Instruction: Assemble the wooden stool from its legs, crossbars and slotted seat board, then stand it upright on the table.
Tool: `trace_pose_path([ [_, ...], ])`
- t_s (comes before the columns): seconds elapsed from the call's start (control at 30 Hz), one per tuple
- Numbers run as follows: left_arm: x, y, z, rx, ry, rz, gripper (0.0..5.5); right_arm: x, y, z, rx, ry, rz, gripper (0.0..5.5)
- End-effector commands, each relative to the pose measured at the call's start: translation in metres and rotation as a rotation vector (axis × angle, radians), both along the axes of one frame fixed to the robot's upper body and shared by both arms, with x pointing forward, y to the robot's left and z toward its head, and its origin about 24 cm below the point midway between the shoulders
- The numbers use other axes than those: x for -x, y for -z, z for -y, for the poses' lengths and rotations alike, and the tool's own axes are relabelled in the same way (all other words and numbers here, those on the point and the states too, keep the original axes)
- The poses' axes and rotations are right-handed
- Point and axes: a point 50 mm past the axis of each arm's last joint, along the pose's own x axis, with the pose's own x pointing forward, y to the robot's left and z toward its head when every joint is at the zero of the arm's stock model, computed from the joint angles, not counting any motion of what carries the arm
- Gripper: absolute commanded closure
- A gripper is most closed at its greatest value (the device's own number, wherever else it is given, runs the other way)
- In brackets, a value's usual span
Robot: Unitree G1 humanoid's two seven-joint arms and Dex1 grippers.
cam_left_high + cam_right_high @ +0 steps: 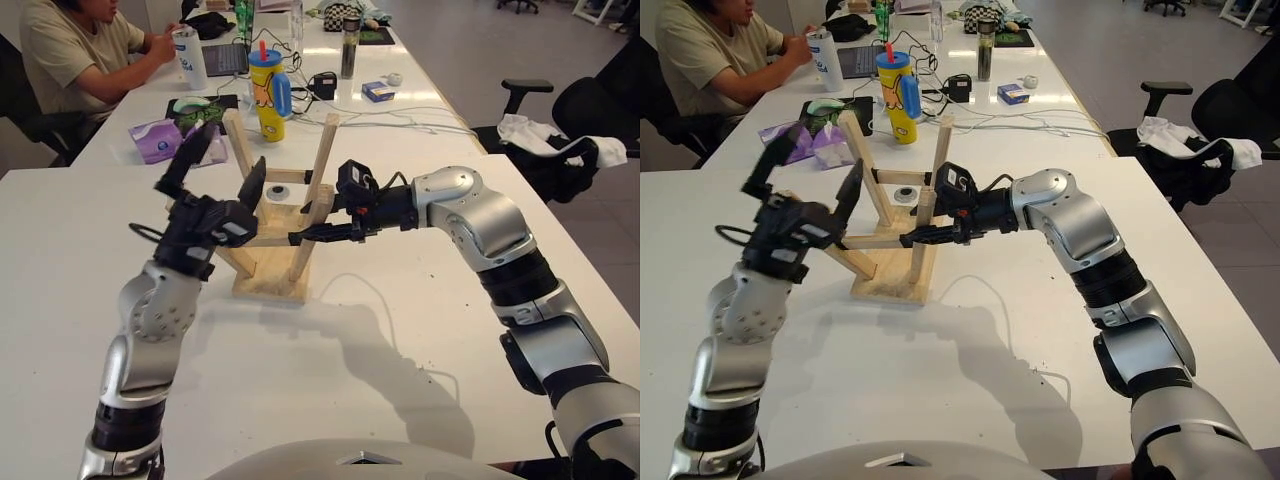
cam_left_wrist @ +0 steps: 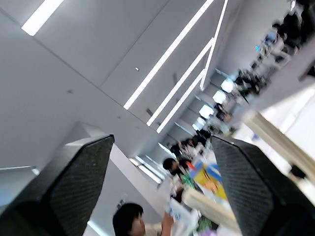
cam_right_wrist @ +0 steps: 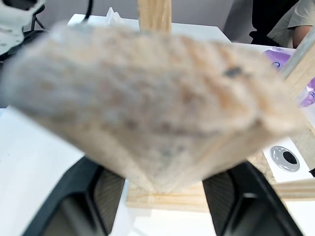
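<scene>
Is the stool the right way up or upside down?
Upside down: the seat board lies flat on the table and the legs point up.

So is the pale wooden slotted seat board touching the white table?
Touching. The left eye view shows the seat board lying flat on the table, with no gap under its near edge.

You are viewing one seat board (image 1: 268,288) bearing four upright legs (image 1: 238,150) (image 1: 323,158). You are also seeing two crossbars (image 1: 285,176) (image 1: 262,241) and two grippers (image 2: 161,142) (image 1: 300,237).
</scene>
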Motion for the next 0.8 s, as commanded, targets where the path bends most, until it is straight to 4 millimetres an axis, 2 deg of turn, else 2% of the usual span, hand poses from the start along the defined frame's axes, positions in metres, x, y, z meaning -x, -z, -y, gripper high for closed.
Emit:
trace_pose_path([
  [0.03,0.022,0.099,-0.004,-0.289,0.034,-0.506,1.86,0.004,0.055,0.007,0.184,0.071,-0.164,3.44],
  [0.1,0.027,0.11,-0.006,-0.333,0.041,-0.551,1.86,0.004,0.056,0.006,0.185,0.072,-0.165,3.44],
  [0.13,0.021,0.101,-0.006,-0.268,0.021,-0.512,1.86,0.004,0.056,0.006,0.185,0.072,-0.164,3.44],
  [0.17,0.015,0.09,-0.005,-0.219,0.011,-0.458,1.86,0.004,0.057,0.006,0.185,0.074,-0.163,3.44],
  [0.27,-0.005,0.034,-0.001,0.061,-0.012,-0.223,1.86,0.003,0.057,0.007,0.171,0.082,-0.156,3.44],
  [0.37,-0.001,-0.005,-0.005,0.281,0.014,-0.043,1.86,0.001,0.055,0.004,0.111,0.083,-0.14,3.44],
  [0.43,0.017,-0.003,-0.01,0.36,0.061,-0.029,1.86,-0.002,0.05,0.002,0.038,0.099,-0.12,3.44],
  [0.57,0.053,0.039,-0.024,0.448,0.1,-0.212,1.86,-0.005,0.045,0.004,-0.071,0.127,-0.119,3.44],
  [0.63,0.066,0.052,-0.027,0.446,0.128,-0.268,1.86,-0.009,0.045,0.008,-0.09,0.163,-0.11,3.44],
  [0.7,0.067,0.067,-0.03,0.461,0.117,-0.347,1.86,-0.009,0.045,0.01,-0.108,0.163,-0.114,3.44],
  [0.8,0.056,0.086,-0.032,0.541,0.086,-0.467,1.86,-0.007,0.043,0.008,-0.134,0.146,-0.119,3.44],
])
